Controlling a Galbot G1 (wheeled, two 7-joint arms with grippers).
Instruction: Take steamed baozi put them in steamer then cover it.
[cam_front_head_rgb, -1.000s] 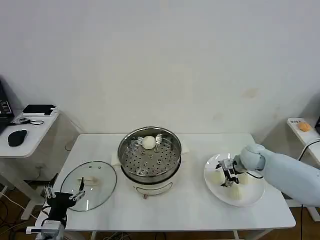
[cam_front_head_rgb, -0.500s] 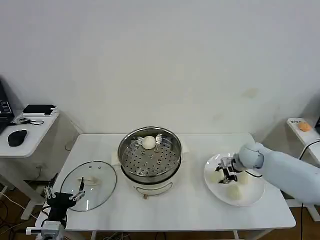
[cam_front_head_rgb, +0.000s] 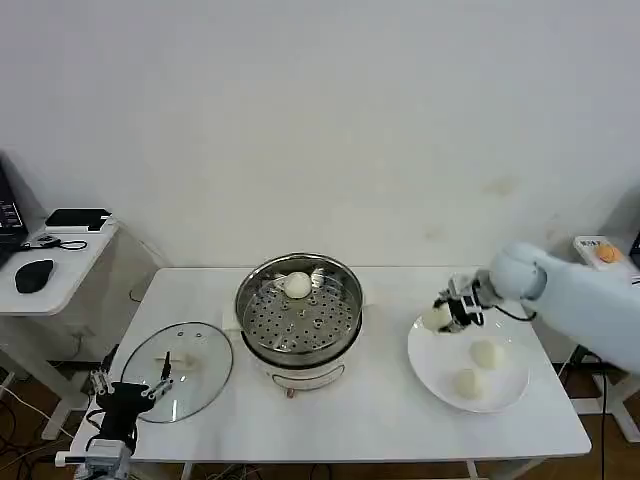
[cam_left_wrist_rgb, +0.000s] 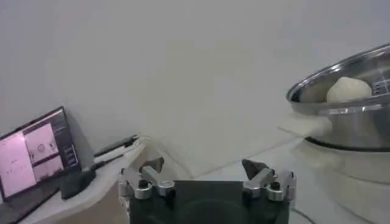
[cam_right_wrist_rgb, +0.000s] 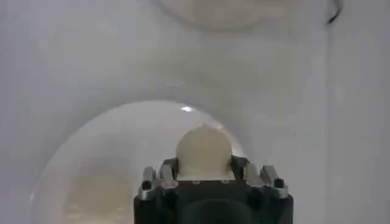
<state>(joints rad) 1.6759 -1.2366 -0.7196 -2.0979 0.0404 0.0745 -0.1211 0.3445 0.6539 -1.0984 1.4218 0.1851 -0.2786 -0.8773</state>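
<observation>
On the white table (cam_front_head_rgb: 380, 410) a round glass lid (cam_front_head_rgb: 180, 368) lies flat at the left, with the left tool (cam_front_head_rgb: 127, 392) parked at its near edge, fingers spread apart. Nothing lies between the plate (cam_front_head_rgb: 500, 395) and the steamer (cam_front_head_rgb: 299, 315). The right tool (cam_front_head_rgb: 452, 312) is clamped on one smooth, cream-white bun (cam_front_head_rgb: 436, 318), raised over the plate's left rim. Two more buns (cam_front_head_rgb: 486, 354) sit on the flat white plate. A fourth bun (cam_front_head_rgb: 298, 285) rests on the shiny steel pot's perforated floor.
</observation>
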